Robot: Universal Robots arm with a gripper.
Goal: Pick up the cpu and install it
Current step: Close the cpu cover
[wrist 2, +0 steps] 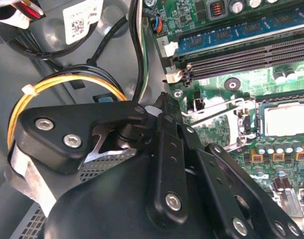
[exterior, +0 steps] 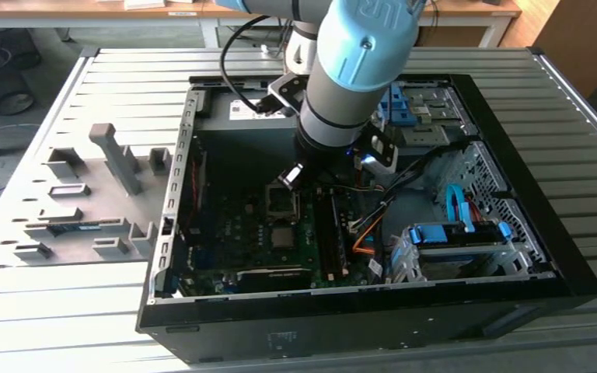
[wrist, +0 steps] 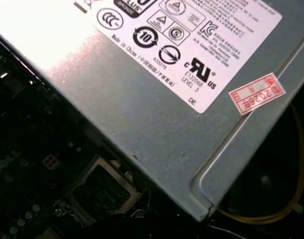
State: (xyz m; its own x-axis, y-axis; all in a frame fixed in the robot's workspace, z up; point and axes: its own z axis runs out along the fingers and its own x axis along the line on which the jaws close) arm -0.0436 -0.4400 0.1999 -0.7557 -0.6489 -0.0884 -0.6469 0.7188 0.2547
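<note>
**Q:** Where does the gripper (exterior: 291,175) stand?

**A:** Low inside the case (exterior: 578,289), just beside the raised socket plate (wrist 2: 217,122). Its own linkage hides its spread, so wide or narrow is not readable.

**Q:** And the cpu (wrist 2: 286,120)?

**A:** It lies flat in the socket frame, apart from the gripper. It is past the plate, on the side away from the power supply (wrist: 142,99). In the exterior view the cpu (exterior: 281,237) sits nearer the camera than the gripper. It is square, so it has no long axis; its edges run parallel to the memory slots (wrist 2: 241,47).
</note>
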